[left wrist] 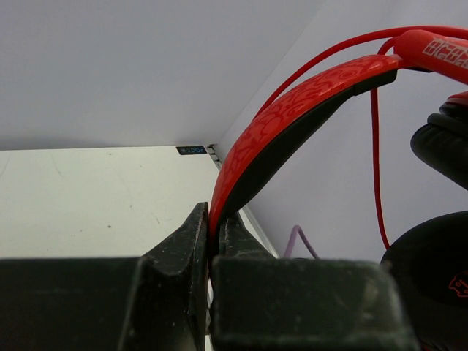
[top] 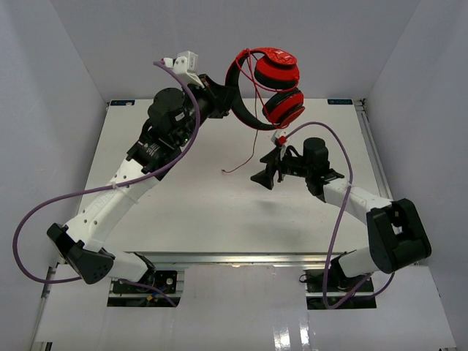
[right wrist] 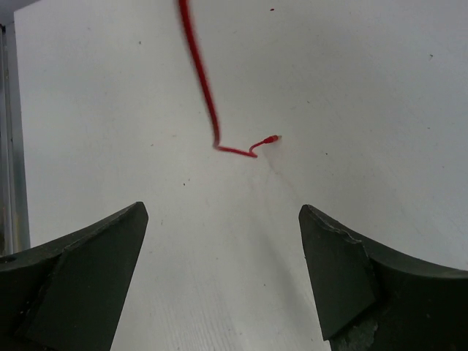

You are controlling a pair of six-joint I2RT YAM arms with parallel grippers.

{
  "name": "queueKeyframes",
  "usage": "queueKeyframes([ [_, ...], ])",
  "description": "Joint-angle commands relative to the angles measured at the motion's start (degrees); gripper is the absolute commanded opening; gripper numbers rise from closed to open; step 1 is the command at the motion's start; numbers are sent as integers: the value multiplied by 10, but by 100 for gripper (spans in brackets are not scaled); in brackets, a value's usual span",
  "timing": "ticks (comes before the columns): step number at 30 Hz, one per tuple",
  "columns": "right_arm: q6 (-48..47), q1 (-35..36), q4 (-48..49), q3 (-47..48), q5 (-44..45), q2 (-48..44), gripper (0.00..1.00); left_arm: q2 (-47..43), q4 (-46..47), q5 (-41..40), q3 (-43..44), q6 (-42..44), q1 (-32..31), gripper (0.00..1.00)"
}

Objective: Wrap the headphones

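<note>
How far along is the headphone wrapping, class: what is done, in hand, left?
Done: the headphones hang clear of the table, the left gripper shut on the headband, and some cable seems looped over the earcups. In hand: the right gripper is open above the cable's loose tail. Left: winding that tail, whose end lies on the table.

Red headphones (top: 278, 73), their earcups (top: 284, 106) banded in red and black, above a white worktop (top: 183, 212). The headband (left wrist: 292, 110) shows a red, cobbled, scale-like pattern on its outer face and plain black on its inner one, with white lettering on a red end piece (left wrist: 442, 50). The thin cable (right wrist: 207, 95) is red right to its tip. The two arms (top: 117, 197) are white with black joints and black jaws, trailed by purple robot cables (top: 51, 202). The surrounding walls (top: 51, 73) are pale grey.
</note>
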Motion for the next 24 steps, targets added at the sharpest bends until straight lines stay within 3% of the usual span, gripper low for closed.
queueKeyframes([
  [1, 95, 14, 133, 67, -15, 49, 90, -34, 32, 9, 9, -26, -1, 0],
  [6, 225, 18, 301, 105, -73, 120, 94, -35, 34, 6, 13, -35, -2, 0],
  [7, 250, 21, 328, 116, -99, 143, 91, -35, 34, 4, 15, -35, -2, 0],
  [9, 317, 29, 392, 127, -124, 178, 67, -35, 33, -4, 22, -35, -2, 0],
  [10, 320, 35, 392, 128, -128, 182, 46, -35, 33, -9, 22, -34, -2, 0],
  [13, 309, 39, 416, 72, -123, 162, 12, -48, 35, -66, 10, -34, -2, 0],
  [15, 284, 40, 407, 27, -120, 131, 8, -59, 43, -121, -9, -37, -2, 0],
  [17, 215, 44, 325, -11, -112, 81, 8, -71, 64, -172, -39, -37, -2, 0],
  [19, 90, 55, 147, -21, -59, 14, 8, -73, 105, -210, -64, -27, -1, 0],
  [24, -123, 93, -160, 21, 86, -131, 8, -31, 116, -254, -88, 18, 5, 0],
])
